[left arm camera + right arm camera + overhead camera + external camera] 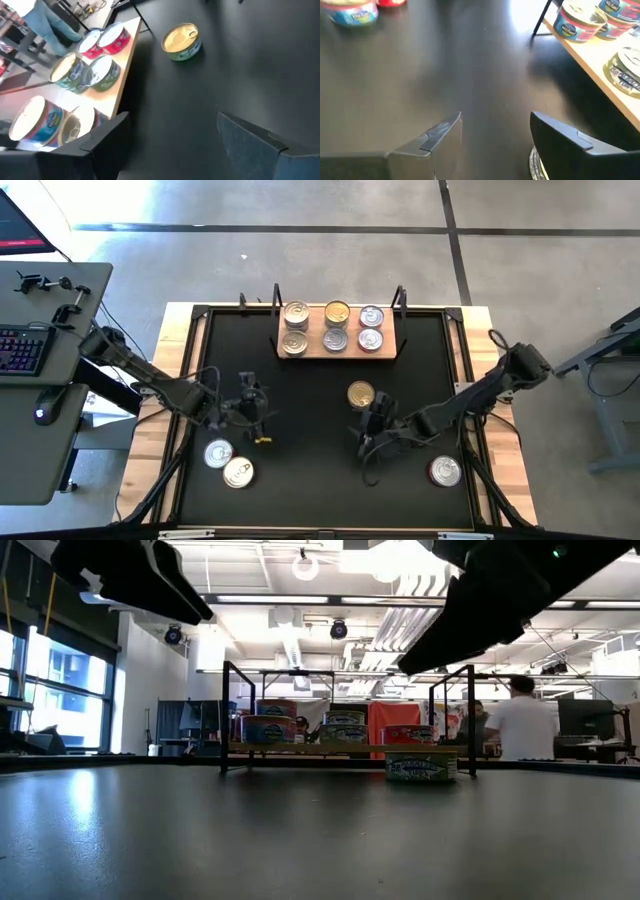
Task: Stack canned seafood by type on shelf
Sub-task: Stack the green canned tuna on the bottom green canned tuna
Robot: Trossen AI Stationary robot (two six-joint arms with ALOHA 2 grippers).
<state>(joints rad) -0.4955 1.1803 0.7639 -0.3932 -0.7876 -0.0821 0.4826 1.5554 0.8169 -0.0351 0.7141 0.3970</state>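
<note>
Looked from the table's (170,370) front edge back over the black mat (310,500). Found two silver-lidded tins (219,453) touching or just beside each other near the front left corner of the mat. Found one more tin with a red rim (445,471) near the front right corner, well apart from that pair.

Farther in, saw the left tool (170,135) hanging above the mat left of centre, its fingers spread wide and released, with nothing between them. Saw the right tool (495,135) above the mat right of centre, likewise released, fingers apart over bare mat. Noted a gold-lidded tin (361,394) with a green label on the mat just beyond the right tool, close beside it. Could not tell whether tool and tin touched.

At the far edge, found the shelf (340,352), a light-wood board on a black wire frame with upright posts. Counted six top lids on it in three pairs, the back left and back middle tins stacked two high. Made out two silver-lidded ones (296,326) on the left. Saw a gold lid behind a silver one (336,326) in the middle, and two bluish-tinted ones (371,328) on the right.

Beyond the table, glimpsed a person in a white shirt (522,725) in the room.
</note>
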